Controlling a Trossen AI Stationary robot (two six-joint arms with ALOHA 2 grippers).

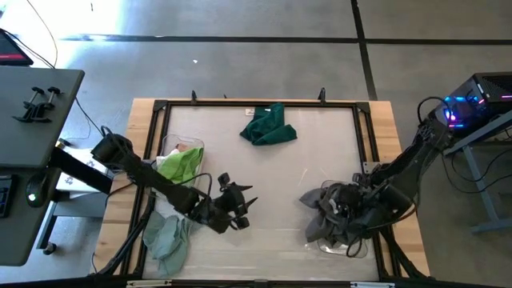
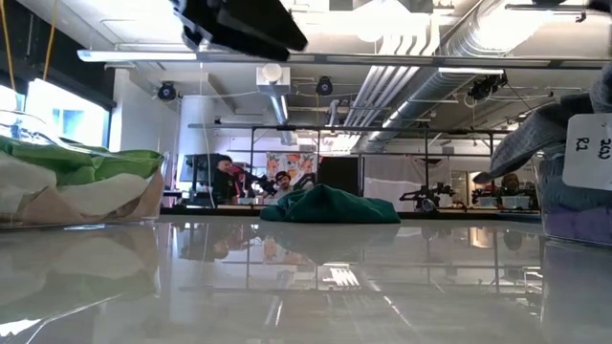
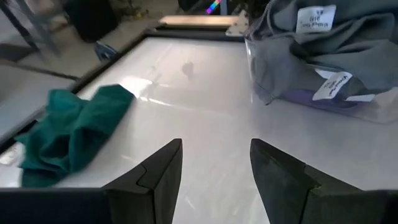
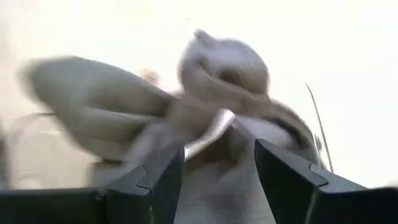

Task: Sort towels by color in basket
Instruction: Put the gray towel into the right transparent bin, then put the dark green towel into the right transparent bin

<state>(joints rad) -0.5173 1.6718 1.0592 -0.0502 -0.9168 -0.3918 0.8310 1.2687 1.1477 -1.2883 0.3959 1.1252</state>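
My left gripper [image 1: 245, 207] [image 3: 216, 163] hangs open above bare table, between the two clear bins, touching nothing. A dark green towel [image 1: 270, 126] [image 3: 68, 134] [image 2: 330, 205] lies bunched on the table near the far edge. My right gripper [image 1: 342, 213] [image 4: 217, 171] is open, low over the heap of grey towels [image 1: 330, 210] [image 3: 323, 50] in the right clear bin. A purple towel [image 3: 305, 97] [image 2: 579, 225] lies under the grey ones. A lime green towel [image 1: 181, 164] [image 2: 81, 161] lies on top of white and tan towels in the left bin. A pale teal towel [image 1: 166, 237] lies at the near left. My right gripper comes at the grey towel heap from above with its fingers apart. A fold of grey cloth [image 4: 214, 134] shows between the two fingers. Whether the fingers touch it, I cannot tell.
A black frame [image 1: 240, 103] runs round the white work surface. The left clear bin [image 1: 170, 150] and the right clear bin [image 3: 373, 112] stand at either side. Bare table lies between them and toward the dark green towel.
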